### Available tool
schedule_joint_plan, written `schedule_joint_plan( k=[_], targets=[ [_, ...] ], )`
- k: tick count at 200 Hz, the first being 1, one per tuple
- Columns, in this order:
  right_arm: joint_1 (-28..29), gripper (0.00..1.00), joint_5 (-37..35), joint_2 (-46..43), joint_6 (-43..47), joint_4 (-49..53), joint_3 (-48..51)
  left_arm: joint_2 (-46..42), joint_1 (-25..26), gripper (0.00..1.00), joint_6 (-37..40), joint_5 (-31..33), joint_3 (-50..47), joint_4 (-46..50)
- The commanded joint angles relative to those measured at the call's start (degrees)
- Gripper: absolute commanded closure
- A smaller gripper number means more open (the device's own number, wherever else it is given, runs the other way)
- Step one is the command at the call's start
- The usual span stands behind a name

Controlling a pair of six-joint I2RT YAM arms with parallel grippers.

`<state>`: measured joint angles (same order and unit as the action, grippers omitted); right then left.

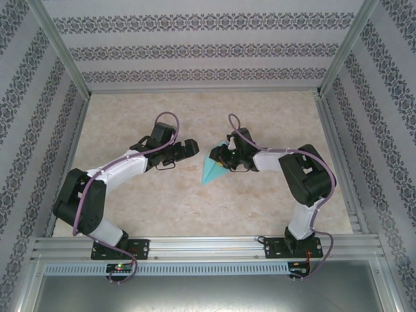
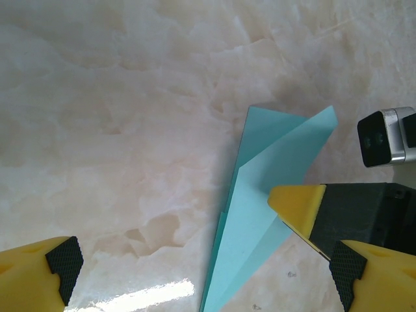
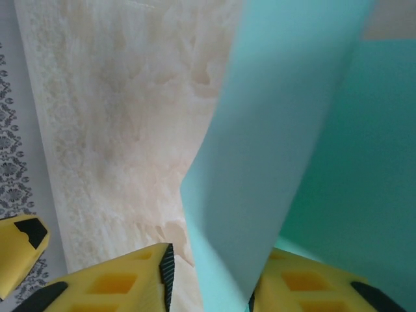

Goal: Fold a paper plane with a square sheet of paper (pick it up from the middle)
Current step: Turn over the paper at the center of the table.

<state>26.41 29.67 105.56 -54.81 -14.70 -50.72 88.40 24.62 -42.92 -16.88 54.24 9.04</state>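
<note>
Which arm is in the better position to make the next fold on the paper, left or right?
Probably right. The right gripper has a raised flap of the paper between its fingers. The left gripper stands open beside the paper and does not seem to touch it.

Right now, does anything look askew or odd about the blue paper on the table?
Yes. The paper plane is not lying flat: one flap stands up off the table, between the fingers of the right gripper, and its layers splay apart at the wide end. I see no tear.
</note>
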Motion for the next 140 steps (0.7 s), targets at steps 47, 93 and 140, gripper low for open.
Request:
schedule_joint_plan(
  k=[47,93,140],
  targets=[
    [-1.2,0.91,1.4,-2.1,0.2,-9.2,2.2,-0.3,-1.0,0.0,-9.7,-5.5,-4.8,-9.6],
    [-4.7,0.91,11.6,-6.4,-6.1,-18.7,3.0,-0.7,-1.1,0.0,-15.1,-17.0,-8.4,-20.2],
    [-5.4,0.89,17.4,-8.9,-13.3,-24.7,1.1,0.8,-1.1,0.0,-28.1,-24.5,-13.3,-40.4]
  ],
)
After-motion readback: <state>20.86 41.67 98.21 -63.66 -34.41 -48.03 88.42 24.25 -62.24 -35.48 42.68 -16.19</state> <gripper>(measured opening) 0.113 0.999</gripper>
